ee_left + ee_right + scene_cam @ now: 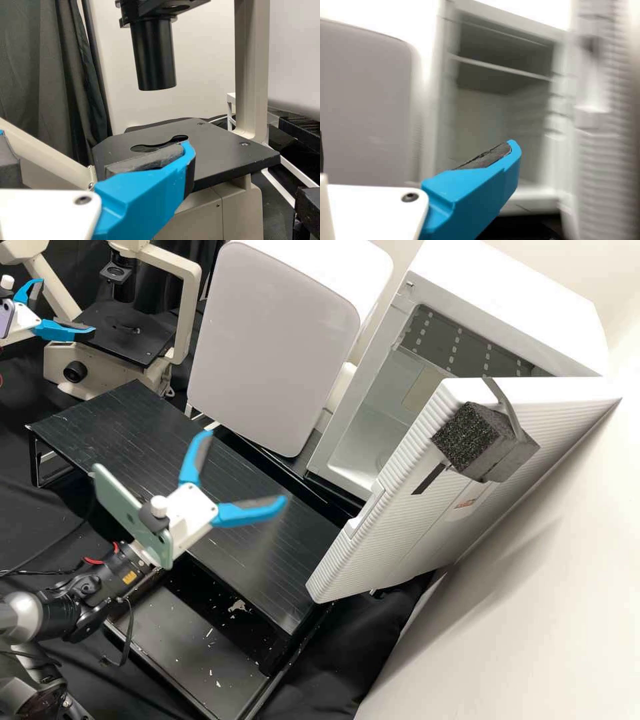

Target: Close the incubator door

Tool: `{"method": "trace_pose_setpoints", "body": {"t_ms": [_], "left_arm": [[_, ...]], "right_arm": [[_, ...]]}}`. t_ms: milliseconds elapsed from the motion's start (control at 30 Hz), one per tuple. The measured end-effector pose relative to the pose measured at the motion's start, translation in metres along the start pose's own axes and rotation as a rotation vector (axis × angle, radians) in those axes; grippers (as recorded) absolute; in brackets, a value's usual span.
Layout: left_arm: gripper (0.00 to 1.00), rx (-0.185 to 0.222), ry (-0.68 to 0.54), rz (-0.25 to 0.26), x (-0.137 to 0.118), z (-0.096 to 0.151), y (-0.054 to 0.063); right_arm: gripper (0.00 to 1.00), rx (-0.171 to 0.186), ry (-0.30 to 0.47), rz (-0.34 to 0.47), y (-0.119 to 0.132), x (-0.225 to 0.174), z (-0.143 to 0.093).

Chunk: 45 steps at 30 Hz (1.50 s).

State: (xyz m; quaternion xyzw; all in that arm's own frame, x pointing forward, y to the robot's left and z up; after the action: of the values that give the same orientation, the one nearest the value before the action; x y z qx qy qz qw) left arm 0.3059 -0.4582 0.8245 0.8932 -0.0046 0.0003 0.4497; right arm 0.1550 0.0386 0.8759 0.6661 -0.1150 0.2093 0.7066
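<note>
- Two grippers show to me from where I stand in the room: the right gripper point(247, 466) near the middle of the high view, the left gripper point(65, 305) at its upper left, close to the microscope point(190, 313).
- None of the closing is done, as I judge it: the incubator door point(400, 527) stands wide open on the right side of the frame, reaching from the upper right down to the lower middle.
- The incubator point(507, 300) sits at the upper right of the frame, its chamber exposed; the right wrist view looks straight into it, at a shelf point(500, 68) inside.
- The right gripper has its fingers spread wide with nothing between them. I see it above the black stand point(127, 420), well apart from the door.
- The left gripper is spread too, holding nothing, and I see no part for it in this job from there.
- A dark foam block point(467, 437) is on the door's outer side, right of the frame's middle, with a strap over it.
- The whole swing is left, I reckon: the right gripper has to get to the door's free edge or outer face, bring it round, and press it flush.
- Pushing from the chamber side would only drive the door wider; a spread finger could also catch on the edge.
</note>
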Motion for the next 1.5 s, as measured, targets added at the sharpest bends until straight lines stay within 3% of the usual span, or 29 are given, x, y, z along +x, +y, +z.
{"method": "trace_pose_setpoints", "body": {"t_ms": [167, 400, 600, 900, 1033, 1167, 1300, 1500], "left_arm": [[1.00, 0.000, 0.000, 0.000, 0.000, 0.000, 0.000], [1.00, 0.000, 0.000, 0.000, 0.000, 0.000, 0.000], [1.00, 0.000, 0.000, 0.000, 0.000, 0.000, 0.000], [1.00, 0.000, 0.000, 0.000, 0.000, 0.000, 0.000], [1.00, 0.000, 0.000, 0.000, 0.000, 0.000, 0.000], [1.00, 0.000, 0.000, 0.000, 0.000, 0.000, 0.000], [1.00, 0.000, 0.000, 0.000, 0.000, 0.000, 0.000], [1.00, 0.000, 0.000, 0.000, 0.000, 0.000, 0.000]], "right_arm": [[1.00, -0.063, -0.162, 0.066, 0.011, 0.016, 0.030], [1.00, -0.098, -0.295, 0.080, 0.014, 0.036, 0.063], [1.00, -0.113, -0.333, 0.056, 0.008, 0.046, 0.076], [1.00, -0.096, -0.376, 0.042, -0.004, 0.057, 0.086], [1.00, -0.086, -0.359, 0.034, -0.007, 0.058, 0.082], [1.00, -0.033, -0.310, 0.019, -0.010, 0.058, 0.072], [1.00, 0.031, -0.214, -0.044, -0.014, 0.056, 0.054], [1.00, 0.054, -0.017, -0.124, -0.019, 0.055, 0.020]]}}
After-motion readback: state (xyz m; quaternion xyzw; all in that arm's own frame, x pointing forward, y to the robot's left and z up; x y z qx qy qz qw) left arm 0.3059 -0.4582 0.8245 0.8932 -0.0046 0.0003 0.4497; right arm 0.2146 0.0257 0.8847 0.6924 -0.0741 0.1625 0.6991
